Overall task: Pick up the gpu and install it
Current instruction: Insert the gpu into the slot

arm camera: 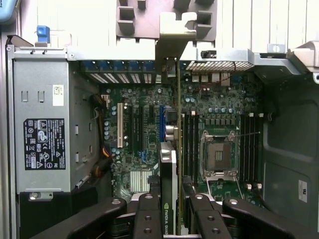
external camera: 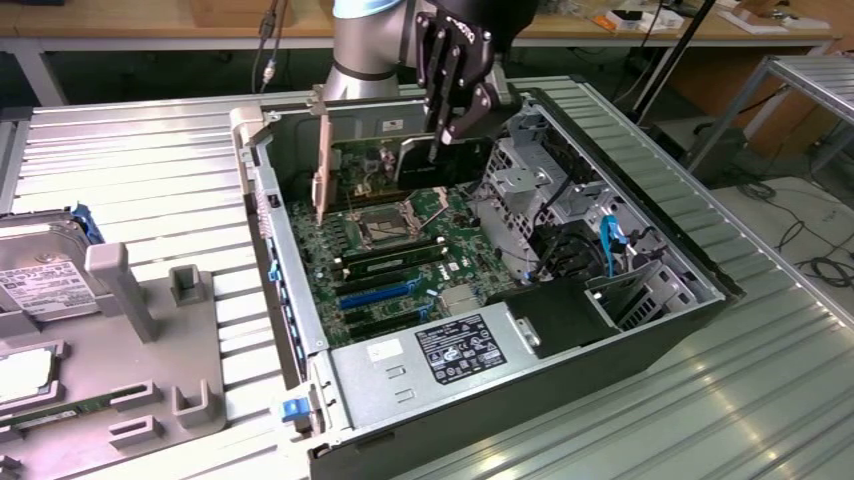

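The gripper (external camera: 454, 132) is pinching the gpu (external camera: 400, 168) by its upper edge. Its dark fingers (arm camera: 148, 216) are pressing on the card's two faces with the board sandwiched between them. The gpu is hanging upright on edge directly below the gripper, inside the open computer case (external camera: 694, 285). Its long metal bracket (external camera: 322, 165) is standing vertical at the end of the card farther from the fingers, close to the case's rear wall. Whether the card's lower edge is touching anything I cannot tell.

Beneath the gripper the motherboard (external camera: 400, 255) is lying flat on the case floor. In the wrist view the card is appearing edge-on, running just beside a blue slot (arm camera: 162, 124). The processor socket (arm camera: 218, 157) is sitting near the gripper, to one side of the card. The power supply (external camera: 441, 350) is occupying the end of the case far from the gripper.

Well away from the gripper, outside the case, a hard drive (external camera: 40, 285) is lying by a grey holder (external camera: 147, 330) on the ribbed metal table (external camera: 134, 150).
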`<state>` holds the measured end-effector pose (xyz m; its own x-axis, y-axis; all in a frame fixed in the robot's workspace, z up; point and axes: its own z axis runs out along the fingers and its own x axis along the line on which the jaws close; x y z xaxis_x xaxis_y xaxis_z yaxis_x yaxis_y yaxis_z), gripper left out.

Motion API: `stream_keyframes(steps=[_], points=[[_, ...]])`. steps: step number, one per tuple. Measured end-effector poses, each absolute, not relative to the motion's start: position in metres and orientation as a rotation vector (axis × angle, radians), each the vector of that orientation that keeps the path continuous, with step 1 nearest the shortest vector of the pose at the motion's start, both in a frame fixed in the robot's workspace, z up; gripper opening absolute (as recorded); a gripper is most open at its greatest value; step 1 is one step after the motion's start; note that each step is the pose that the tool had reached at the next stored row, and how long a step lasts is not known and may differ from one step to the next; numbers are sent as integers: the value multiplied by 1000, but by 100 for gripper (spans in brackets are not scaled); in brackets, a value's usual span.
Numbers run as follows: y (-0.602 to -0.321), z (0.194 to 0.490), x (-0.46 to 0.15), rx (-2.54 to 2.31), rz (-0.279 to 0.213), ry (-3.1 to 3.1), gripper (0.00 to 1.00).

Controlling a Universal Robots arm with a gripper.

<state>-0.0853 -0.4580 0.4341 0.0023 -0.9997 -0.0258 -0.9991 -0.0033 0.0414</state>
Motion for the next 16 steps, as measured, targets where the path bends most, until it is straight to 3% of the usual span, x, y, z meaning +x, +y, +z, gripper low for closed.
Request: stream_keyframes(steps=[16], points=[[-451,430,-85,2219,-68,-2213,27]])
